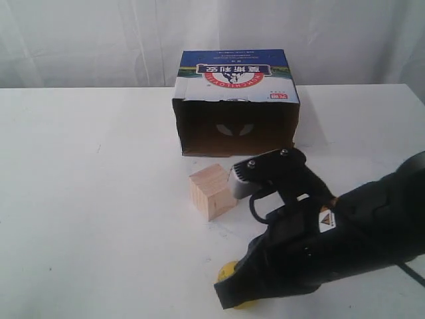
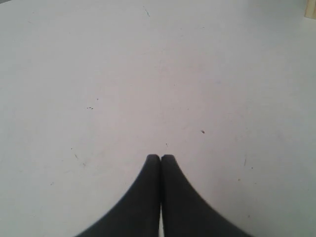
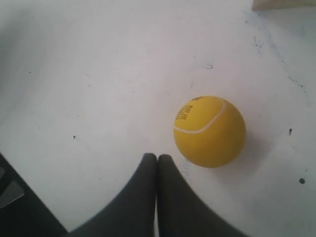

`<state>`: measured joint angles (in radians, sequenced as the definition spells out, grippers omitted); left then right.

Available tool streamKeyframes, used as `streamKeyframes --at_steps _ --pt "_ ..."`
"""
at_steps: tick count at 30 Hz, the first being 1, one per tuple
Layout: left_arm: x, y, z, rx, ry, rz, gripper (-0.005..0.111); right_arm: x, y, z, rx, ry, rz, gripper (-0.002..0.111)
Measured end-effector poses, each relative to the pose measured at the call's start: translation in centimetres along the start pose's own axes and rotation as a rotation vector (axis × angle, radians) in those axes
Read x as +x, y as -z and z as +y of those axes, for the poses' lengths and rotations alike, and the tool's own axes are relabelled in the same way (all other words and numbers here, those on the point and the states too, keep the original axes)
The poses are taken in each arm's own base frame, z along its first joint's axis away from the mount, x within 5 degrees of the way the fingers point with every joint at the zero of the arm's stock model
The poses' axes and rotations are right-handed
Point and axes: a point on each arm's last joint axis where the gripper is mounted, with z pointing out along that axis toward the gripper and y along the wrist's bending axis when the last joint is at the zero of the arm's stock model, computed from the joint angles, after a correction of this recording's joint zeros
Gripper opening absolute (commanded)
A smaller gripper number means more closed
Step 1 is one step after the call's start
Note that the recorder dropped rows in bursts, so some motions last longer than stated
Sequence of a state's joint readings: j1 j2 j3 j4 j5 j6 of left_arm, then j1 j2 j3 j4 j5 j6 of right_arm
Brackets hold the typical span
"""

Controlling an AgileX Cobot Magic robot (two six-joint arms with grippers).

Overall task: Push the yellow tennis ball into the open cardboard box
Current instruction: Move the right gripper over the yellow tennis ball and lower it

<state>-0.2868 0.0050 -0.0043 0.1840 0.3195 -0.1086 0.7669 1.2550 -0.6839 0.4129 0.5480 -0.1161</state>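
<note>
A white surface [image 1: 86,166] carried the open cardboard box [image 1: 236,100] at the back, lying on its side with its dark mouth facing the exterior camera and a blue, white and red printed panel on top. A pale wooden cube [image 1: 212,191] stood just in front of the mouth, apart from it. Nearer the front edge, the black right arm [image 1: 319,239] reached in low and covered most of the yellow tennis ball [image 1: 229,271], leaving only a yellow sliver showing, well apart from the box.

In the right wrist view, the right tool [image 3: 157,158] had its two dark fingers pressed together, holding nothing. The ball lay just beside the tips rather than squarely ahead of them; whether they touched could not be told. The left tool [image 2: 160,158] also had its fingers together, over bare surface, and did not appear in the exterior view.

The push seemed to be only at its start, with the tool being lined up against the ball. The next move would likely call for setting the closed tips behind the ball, on the side away from the box, then driving it gently toward the mouth. The cube sat close to that line, so the path would probably need to pass beside it, and a round ball could easily roll off a narrow tip.
</note>
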Motion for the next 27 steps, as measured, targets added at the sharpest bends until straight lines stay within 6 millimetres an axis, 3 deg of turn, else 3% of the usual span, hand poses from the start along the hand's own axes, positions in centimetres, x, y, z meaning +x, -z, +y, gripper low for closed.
streamKeyframes --at_steps 17,27 --pt "0.0 0.0 0.0 0.000 0.000 0.000 0.000 -0.3 -5.4 -1.3 0.065 -0.028 0.049 0.000" --pt "0.0 0.0 0.0 0.000 0.000 0.000 0.000 -0.3 -5.9 -1.7 0.096 -0.017 0.064 0.000"
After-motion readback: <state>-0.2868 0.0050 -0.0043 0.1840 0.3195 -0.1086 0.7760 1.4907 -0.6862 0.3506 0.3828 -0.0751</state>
